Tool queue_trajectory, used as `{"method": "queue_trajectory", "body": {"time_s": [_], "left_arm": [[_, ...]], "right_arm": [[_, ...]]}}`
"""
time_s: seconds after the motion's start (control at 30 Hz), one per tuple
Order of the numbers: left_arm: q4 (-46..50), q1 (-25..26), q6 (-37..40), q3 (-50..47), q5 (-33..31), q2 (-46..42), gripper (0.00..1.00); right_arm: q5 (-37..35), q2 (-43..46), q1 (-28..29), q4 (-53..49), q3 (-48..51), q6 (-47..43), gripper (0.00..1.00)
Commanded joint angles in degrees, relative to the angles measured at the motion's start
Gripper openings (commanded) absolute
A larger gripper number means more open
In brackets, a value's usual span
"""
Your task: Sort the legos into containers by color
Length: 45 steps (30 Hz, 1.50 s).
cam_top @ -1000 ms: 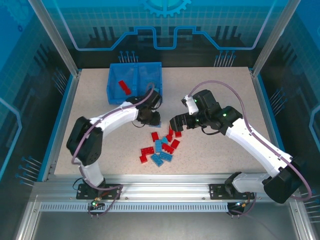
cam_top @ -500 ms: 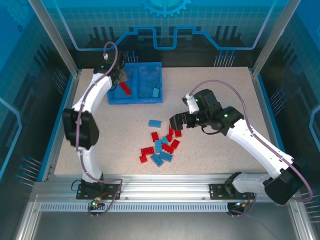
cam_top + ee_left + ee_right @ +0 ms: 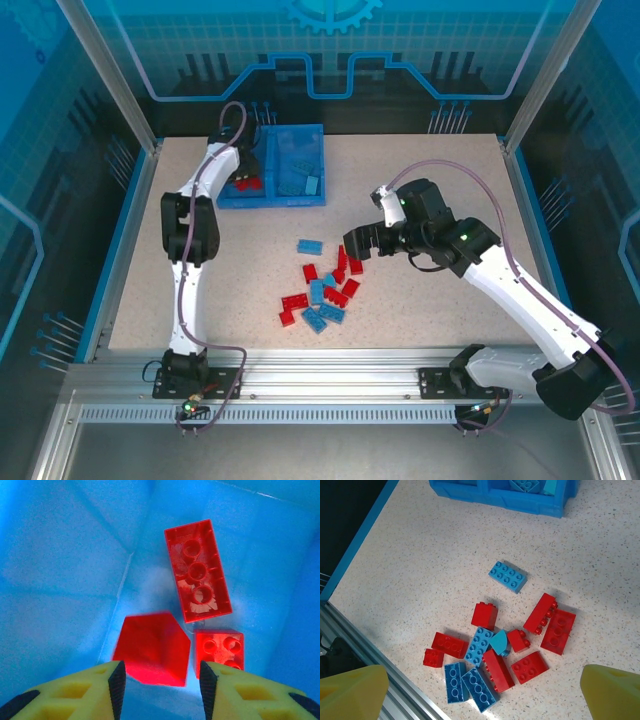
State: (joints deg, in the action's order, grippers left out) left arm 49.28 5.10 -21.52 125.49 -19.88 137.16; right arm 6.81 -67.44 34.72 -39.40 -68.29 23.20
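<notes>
Blurred item: a red brick [image 3: 152, 655] just ahead of the left gripper [image 3: 161, 672] is smeared. Its studs are unreadable, and contact with the fingertips cannot be told.
Cut-off item: a small red brick [image 3: 220, 649], studs up, is partly covered by one yellow finger.
Occlusion: in the top view the left arm [image 3: 188, 228] crosses the left compartment [image 3: 232, 193] and hides part of its floor.
Uncertain count: the light blue pieces in the right compartment [image 3: 300, 145] overlap, so their number is hard to make out.
Bin: blue bin [image 3: 270, 202] at 11 o'clock on the worktop [image 3: 450, 180], split by one centre divider.
Left compartment contents: red only. It holds the two bricks above and a long red brick [image 3: 197, 570] lying underside up.
Right compartment contents: light blue only.
Unsorted legos [image 3: 325, 290]: a mixed red and blue pile near the worktop centre. One blue brick [image 3: 309, 246] lies apart at 11 o'clock of the pile.
Left gripper: inside the left compartment, fingers parted.
Right gripper [image 3: 352, 246]: at 1 o'clock of the pile, fingers spread wide, nothing between them.
</notes>
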Motion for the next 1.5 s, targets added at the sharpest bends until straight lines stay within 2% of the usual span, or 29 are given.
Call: {"method": "queue_trajectory", "body": {"time_s": [0.0,0.17,0.33,0.5,0.63,0.77,0.83,0.93,1.0,1.13,1.27,1.33,1.4,1.47], "left_arm": [[0.82,-0.09,-1.44,0.63,2.07,-5.68,0.47],[0.32,0.06,-1.8,-3.88,6.72,-14.66,0.46],[-9.01,2.45,0.73,-21.72,14.9,-35.01,0.44],[-19.34,4.9,11.81,-43.22,29.67,-57.5,0.44],[-21.7,5.25,22.42,-56.63,36.77,-72.05,0.48],[-19.2,5.61,38.36,-67.37,43.5,-83.65,0.59],[-15.6,6.1,47.45,-70.78,46.59,-88.02,0.69],[-8.35,6.41,58.46,-73.53,49.56,-92.7,0.89],[-4.25,6.53,63.49,-74.67,50.1,-94.43,0.98],[-1.69,6.59,68.5,-76.95,50.59,-96.27,0.99],[-1.04,6.59,72.87,-78.69,53.86,-96.27,0.99],[-2.46,6.59,73.27,-79.49,54.16,-96.29,0.99],[-4.05,6.57,73.23,-80.25,54.16,-96.38,0.99],[-5.63,6.59,73.11,-80.64,54.05,-96.5,0.99]], "right_arm": [[-0.22,-0.77,-0.26,0.02,-0.13,0.84,1.0],[-1.07,-3.25,0.1,0.9,-0.59,1.32,0.99],[-7.46,-11.59,3.95,0.93,-4.61,-3.38,0.96],[-14.39,-26.46,8.1,-1.79,-14.13,-17.35,0.96],[-14.18,-37.93,8.25,-4.41,-22.48,-25.0,0.94],[-14.24,-48.67,8.2,-7.11,-30.47,-30.25,0.9],[-13.92,-52.92,8.09,-7.93,-33.76,-32.29,0.89],[-12.88,-58.48,8.05,-10.12,-38.18,-33.95,0.86],[-11.52,-61.12,7.95,-11.35,-40.09,-34.33,0.82],[-10.76,-63.91,7.77,-11.14,-40.59,-33.6,0.74],[-10.59,-65.54,7.79,-11.64,-41.46,-33.1,0.57],[-11.1,-67.04,7.73,-11.44,-41.41,-32.87,0.46],[-11.12,-66.32,7.74,-10.93,-40.92,-32.58,0.31],[-10.51,-64.26,7.77,-10.36,-40.38,-32.2,0.22]]}}
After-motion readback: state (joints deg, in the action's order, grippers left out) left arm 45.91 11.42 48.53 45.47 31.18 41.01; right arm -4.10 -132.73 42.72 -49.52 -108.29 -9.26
